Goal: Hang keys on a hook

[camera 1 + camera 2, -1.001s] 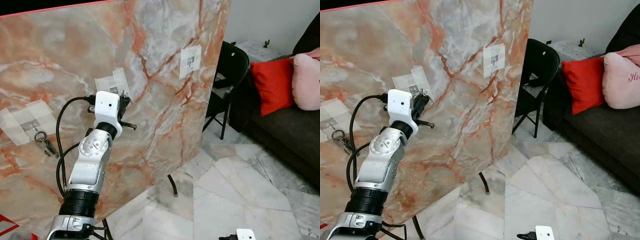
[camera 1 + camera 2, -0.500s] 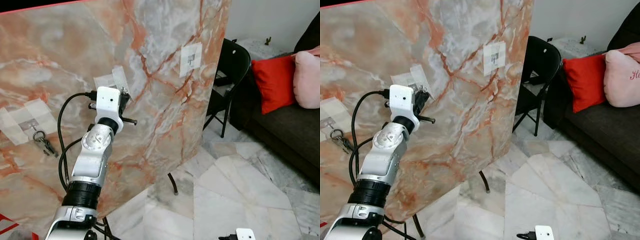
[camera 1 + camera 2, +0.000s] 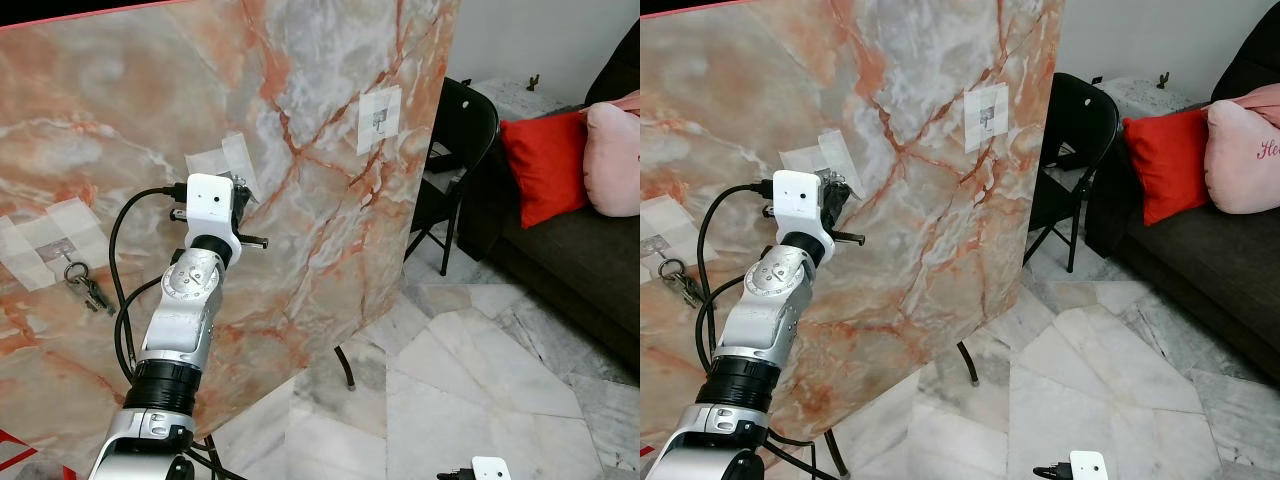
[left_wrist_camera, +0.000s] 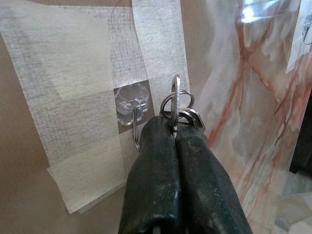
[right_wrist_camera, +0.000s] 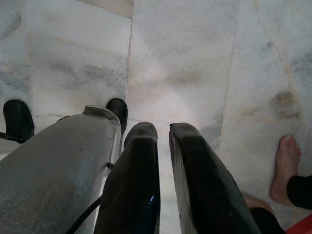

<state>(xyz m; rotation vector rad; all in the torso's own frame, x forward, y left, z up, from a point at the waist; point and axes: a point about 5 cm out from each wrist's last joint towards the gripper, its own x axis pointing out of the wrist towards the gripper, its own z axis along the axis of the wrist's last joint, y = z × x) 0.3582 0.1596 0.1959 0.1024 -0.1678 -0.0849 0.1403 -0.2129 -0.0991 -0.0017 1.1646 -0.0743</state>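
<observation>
An upright marble board (image 3: 300,230) carries three small clear hooks on taped patches. My left gripper (image 4: 175,129) is raised against the board at the middle hook (image 4: 132,109) and is shut on a key ring (image 4: 178,100). The ring stands just beside the hook's wire and is not on it. The left arm and its white wrist camera (image 3: 210,203) sit just below the middle taped patch (image 3: 225,160). Another bunch of keys (image 3: 85,287) hangs from the left hook. The right hook (image 3: 379,121) is bare. My right gripper (image 5: 163,129) hangs idle over the floor, fingers nearly together, holding nothing.
A black folding chair (image 3: 455,160) stands right of the board, and a dark sofa with a red cushion (image 3: 545,165) and a pink cushion (image 3: 612,160) lies beyond it. The floor is pale marble tile (image 3: 480,370). A person's bare foot (image 5: 282,165) is near my right gripper.
The left gripper has edged slightly to the left beside the middle hook, still shut on the key ring. The right arm has not moved.
</observation>
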